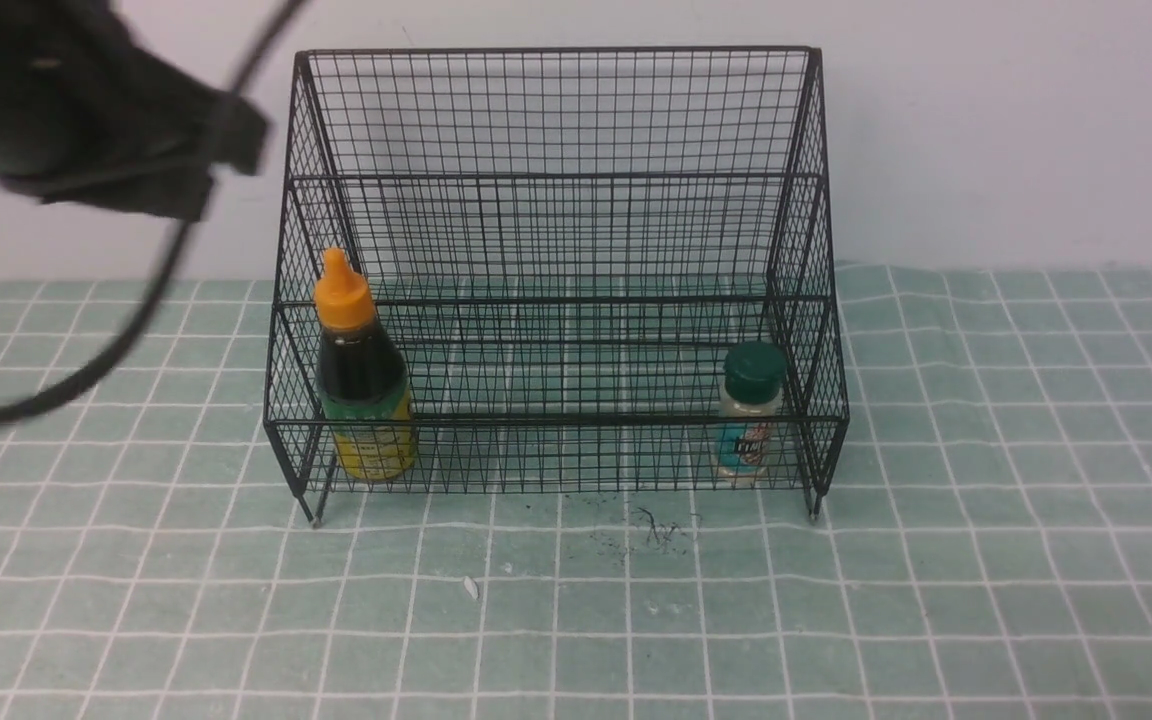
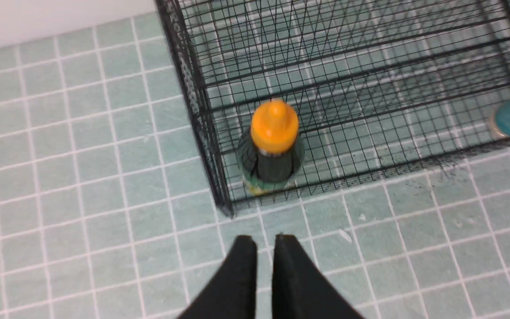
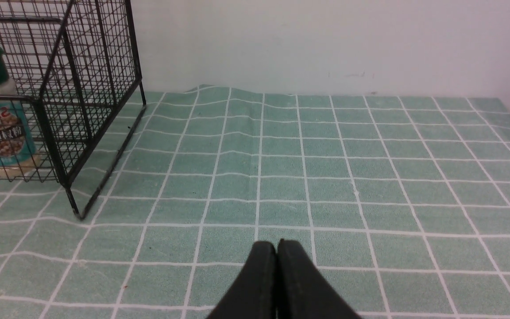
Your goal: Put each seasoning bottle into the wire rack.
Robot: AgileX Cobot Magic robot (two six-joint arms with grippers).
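Wire rack (image 1: 556, 180): black mesh, sloped sides, tall back, short legs, standing on the checked green cloth. Sauce bottle (image 1: 361, 380): dark contents, orange pointed cap, yellow-green label, upright in the rack's front-left corner. Small shaker (image 1: 751, 425): clear, dark green lid, teal label, upright in the front-right corner. Bottles well apart.

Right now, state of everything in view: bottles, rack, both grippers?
Sauce bottle: upright, capped, in the rack's bottom tier, left end.
Shaker: upright, lid on, bottom tier, right end.
Rack: standing on the cloth, upper tiers bare.
Left gripper: nearly shut, holding nothing, outside the rack.
Right gripper: shut, holding nothing, over the cloth.
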